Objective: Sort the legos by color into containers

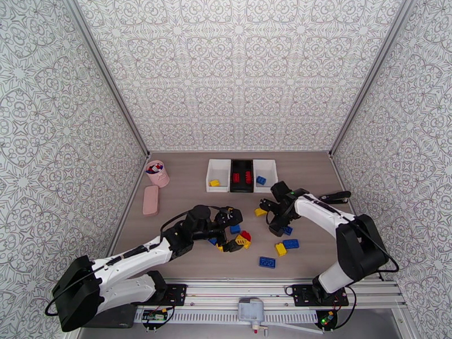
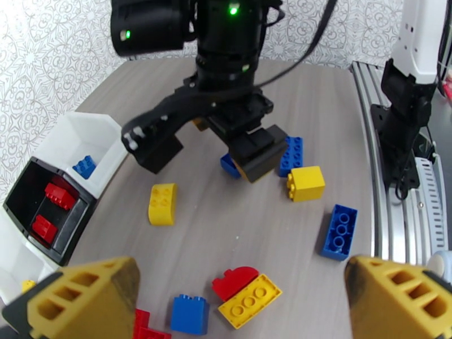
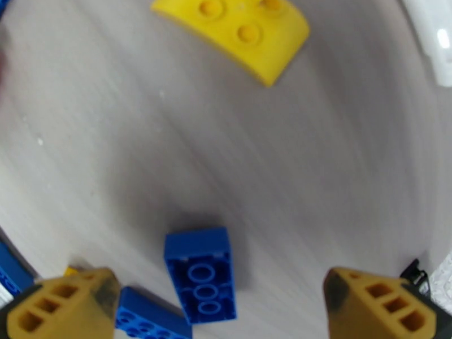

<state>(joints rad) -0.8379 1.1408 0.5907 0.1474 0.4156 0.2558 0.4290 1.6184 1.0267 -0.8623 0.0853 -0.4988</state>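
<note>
From above, the left claw point(image 1: 235, 230) hangs spread wide and empty over a cluster of legos point(image 1: 243, 238) on the counter point(image 1: 186, 244). The right claw point(image 1: 268, 216) is also spread and empty, with a yellow curved brick point(image 1: 260, 211) just beside it. Beyond both claws three containers touch in a row. A white bin point(image 1: 218, 163) holds a yellow piece, the black bin point(image 1: 242, 164) holds red ones, and a second white bin point(image 1: 265, 164) holds a blue one. A pink cup point(image 1: 158, 172) and a pink case point(image 1: 150, 199) lie close together, off the left claw's left side.

The left wrist view brings detail the overhead one is too small to give. Between the left claw's fingertips point(image 2: 85, 300) a red rounded brick point(image 2: 234, 281) touches a yellow plate point(image 2: 250, 300). Farther ahead the right claw point(image 2: 206, 148) partly covers a blue piece beneath it.

In the right wrist view an upturned blue brick point(image 3: 200, 275) lies between the fingertips point(image 3: 384, 303), its underside tubes showing. The yellow curved brick point(image 3: 231, 29) lies ahead, apart from it.
</note>
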